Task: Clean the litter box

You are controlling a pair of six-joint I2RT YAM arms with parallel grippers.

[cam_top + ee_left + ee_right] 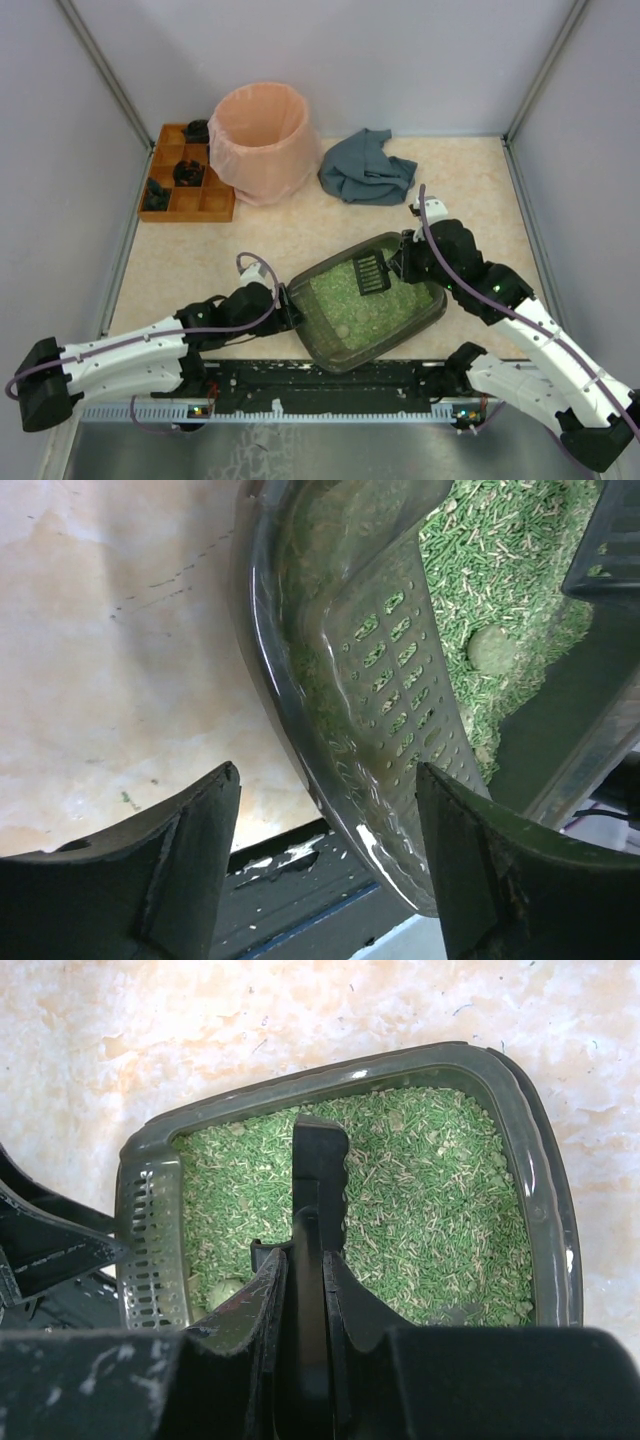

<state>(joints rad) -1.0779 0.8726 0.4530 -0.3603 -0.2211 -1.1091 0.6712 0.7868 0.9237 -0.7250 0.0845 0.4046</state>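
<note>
The litter box [432, 312] is a dark olive tray of green granules at the table's near edge, sitting askew. My left gripper [291, 311] stands open astride its left rim [262, 670], one finger outside over the table, the other by the perforated inner wall. My right gripper [406, 262] hangs over the box's far side, shut on the handle of a black slotted scoop [371, 272]. In the right wrist view that scoop [320, 1165] points out over the litter from the right gripper [305, 1255]. A round greenish clump [492, 650] lies in the litter near the left wall.
A round pink-lined bin [265, 140] stands at the back, with an orange compartmented wooden tray [215, 205] to its left and a crumpled grey-blue cloth [365, 168] to its right. A black rail [330, 385] runs along the near edge. Grey walls enclose the table.
</note>
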